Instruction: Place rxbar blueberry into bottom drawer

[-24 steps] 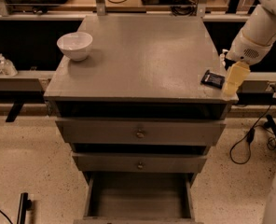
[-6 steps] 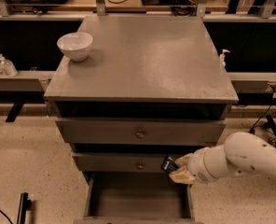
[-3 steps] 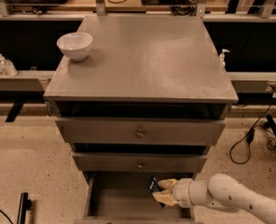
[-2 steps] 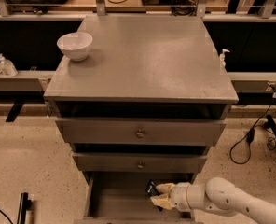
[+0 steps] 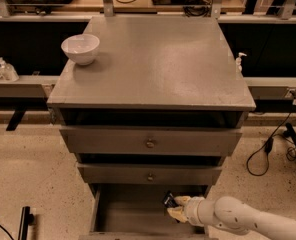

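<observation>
The bottom drawer [image 5: 133, 211] is pulled open at the base of the grey cabinet, showing a plain grey box interior. My gripper [image 5: 176, 208] reaches in from the lower right and sits inside the drawer at its right side, low over the floor. It is shut on the rxbar blueberry [image 5: 169, 200], a small dark bar that sticks out from the upper left of the pale fingers [image 5: 178, 213]. My white arm [image 5: 243, 220] runs off to the lower right corner.
A white bowl [image 5: 80, 48] stands at the back left of the cabinet top [image 5: 153, 59]. The two upper drawers with round knobs [image 5: 149, 143] are partly pulled out above the gripper. Cables [image 5: 265, 151] lie on the floor at right.
My gripper carried the bar from the cabinet top's right edge down past the drawer fronts into the bottom drawer. Over the last second it slid a little right.
</observation>
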Robot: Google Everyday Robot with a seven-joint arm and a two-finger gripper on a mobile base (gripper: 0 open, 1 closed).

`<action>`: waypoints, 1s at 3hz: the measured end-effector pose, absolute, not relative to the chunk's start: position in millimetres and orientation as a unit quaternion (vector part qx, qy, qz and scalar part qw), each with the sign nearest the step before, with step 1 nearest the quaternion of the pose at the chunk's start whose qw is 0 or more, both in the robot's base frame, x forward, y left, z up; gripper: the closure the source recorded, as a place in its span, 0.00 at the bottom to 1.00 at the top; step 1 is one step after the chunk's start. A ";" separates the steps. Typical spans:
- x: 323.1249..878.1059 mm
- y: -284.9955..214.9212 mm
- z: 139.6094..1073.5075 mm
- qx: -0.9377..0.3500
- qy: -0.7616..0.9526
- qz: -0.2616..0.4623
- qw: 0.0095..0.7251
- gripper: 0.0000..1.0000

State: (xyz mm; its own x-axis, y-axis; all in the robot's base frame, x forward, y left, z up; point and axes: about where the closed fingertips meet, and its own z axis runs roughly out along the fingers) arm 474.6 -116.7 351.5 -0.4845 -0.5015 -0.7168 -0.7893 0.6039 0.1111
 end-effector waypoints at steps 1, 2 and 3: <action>493.9 -138.4 317.0 -0.372 0.842 0.191 0.340 1.00; 506.5 -147.7 284.2 -0.378 0.841 0.201 0.330 1.00; 510.7 -143.1 260.8 -0.404 0.831 0.235 0.302 1.00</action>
State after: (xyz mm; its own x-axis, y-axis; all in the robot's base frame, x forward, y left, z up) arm 510.7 -143.1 260.8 -0.4912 -0.5298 -0.6914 -0.8132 0.5634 0.1461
